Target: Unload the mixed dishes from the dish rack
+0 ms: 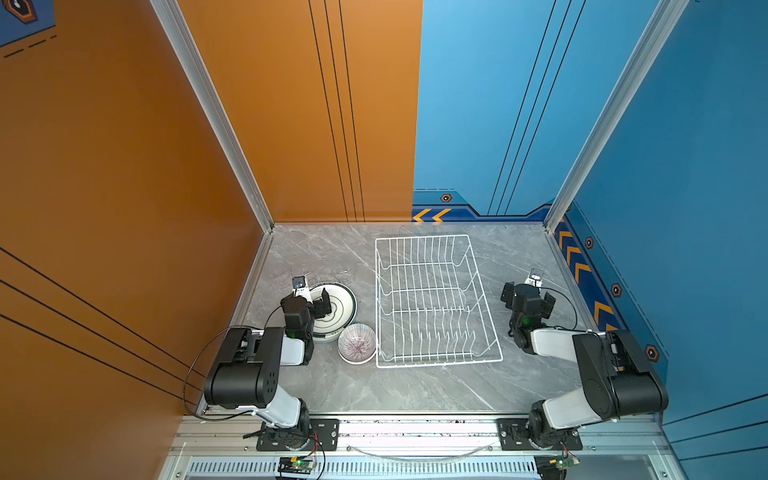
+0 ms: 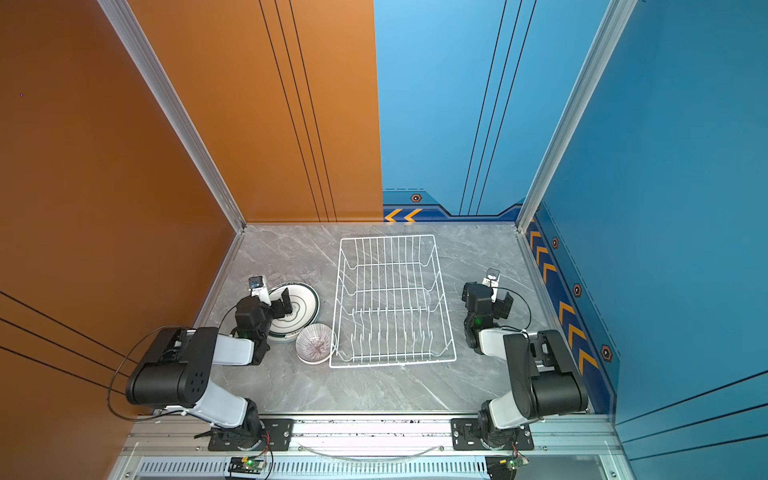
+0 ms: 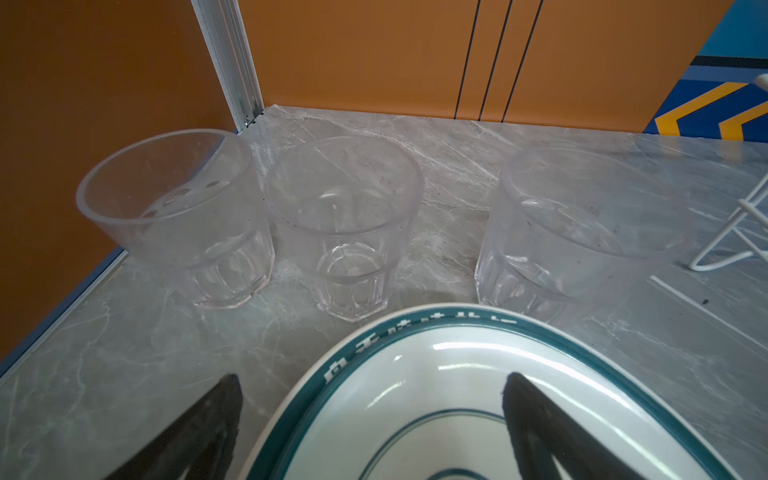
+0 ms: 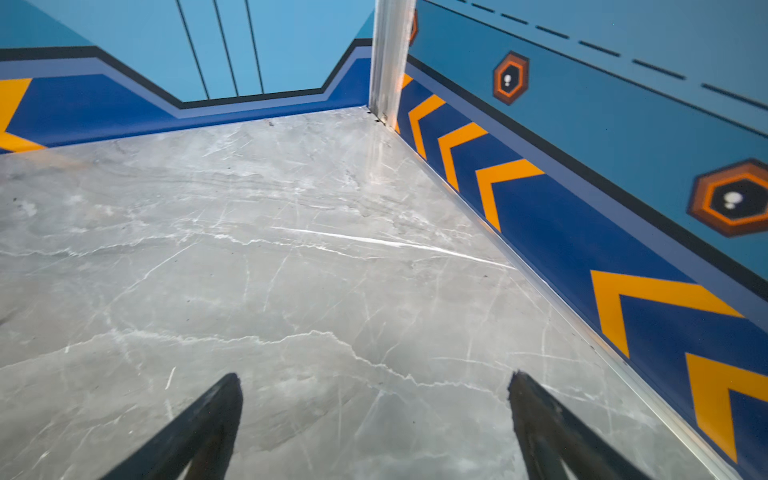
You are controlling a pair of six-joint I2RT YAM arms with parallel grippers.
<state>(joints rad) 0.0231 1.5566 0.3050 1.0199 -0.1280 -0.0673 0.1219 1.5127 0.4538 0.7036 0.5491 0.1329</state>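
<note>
The rack (image 1: 436,364) (image 2: 390,365) is sitting at the table's (image 1: 415,386) middle, and no dish is showing between its prongs in both top views. The dishes are lying on the table at the rack's left side.

The teal-rimmed plate (image 1: 343,305) (image 2: 305,305) is resting flat at the rack's 9 o'clock, near it but apart. A second rim seems to be peeking out under it. The ribbed bowl (image 1: 356,343) (image 2: 315,343) is standing upright at the rack's 8 o'clock, just beside the wire wall; whether it is touching cannot be told.

In the left wrist view three glasses (image 3: 183,216) (image 3: 345,224) (image 3: 582,232) are standing upright in a row just past the plate (image 3: 436,374), at its 12 o'clock. Two are almost touching each other and the third is standing apart.

The left gripper (image 1: 313,301) (image 3: 372,378) is hovering over the plate's edge with its jaws spread wide, one finger over the plate and one over the table, pinching nothing.

The right gripper (image 1: 528,293) (image 4: 374,376) is hanging at the rack's 3 o'clock over bare table (image 4: 291,249), jaws likewise spread and holding nothing.
</note>
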